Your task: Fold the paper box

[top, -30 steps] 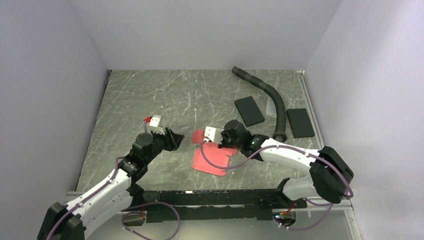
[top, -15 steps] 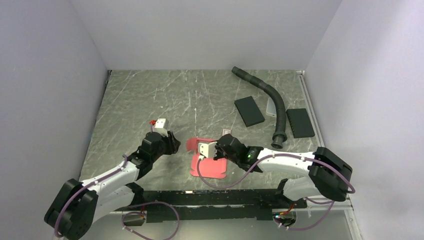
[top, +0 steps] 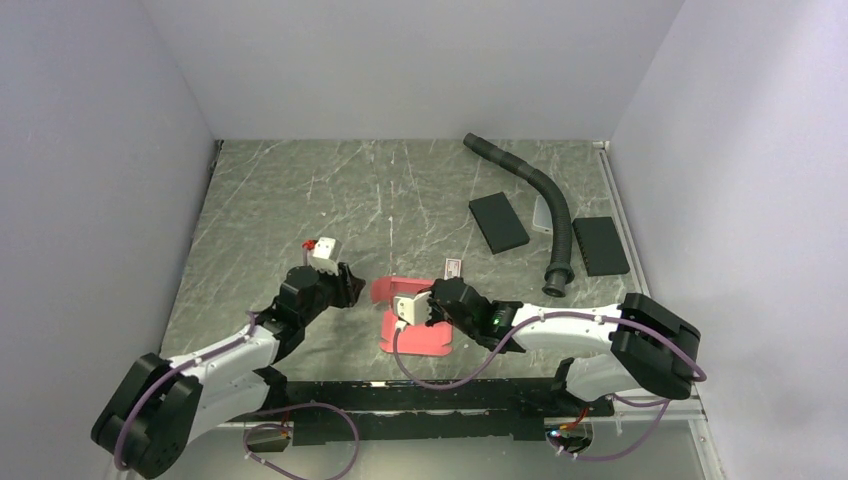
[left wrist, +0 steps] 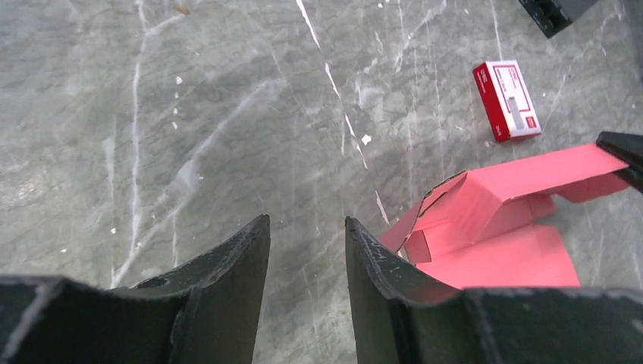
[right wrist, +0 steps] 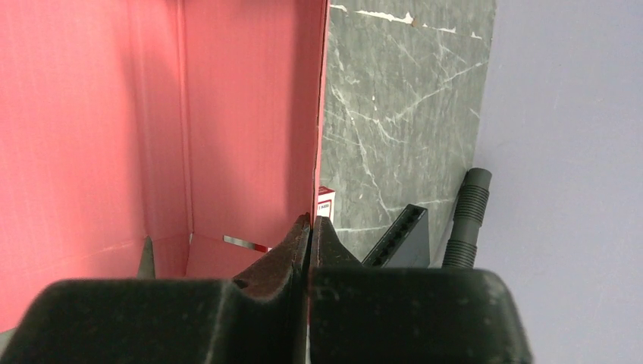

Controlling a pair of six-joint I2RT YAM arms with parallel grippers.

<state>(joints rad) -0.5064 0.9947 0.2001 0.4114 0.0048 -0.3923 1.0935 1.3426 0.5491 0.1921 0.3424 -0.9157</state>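
The paper box is red-pink cardboard, partly raised, lying near the table's front between my two arms. My right gripper is shut on the edge of an upright panel of the paper box, with the jaws pressed flat together on the thin card. In the left wrist view the box shows a raised flap over its flat base. My left gripper stands just left of the box, open and empty, with bare table between its fingertips.
A tiny red-and-white box lies just behind the paper box, also seen from the left wrist. Two black flat pads and a black corrugated hose lie at the back right. Grey walls enclose the table.
My right gripper has pulled the box left and toward the near edge, standing its panel up and uncovering the small box. The left arm dropped lower toward the box.
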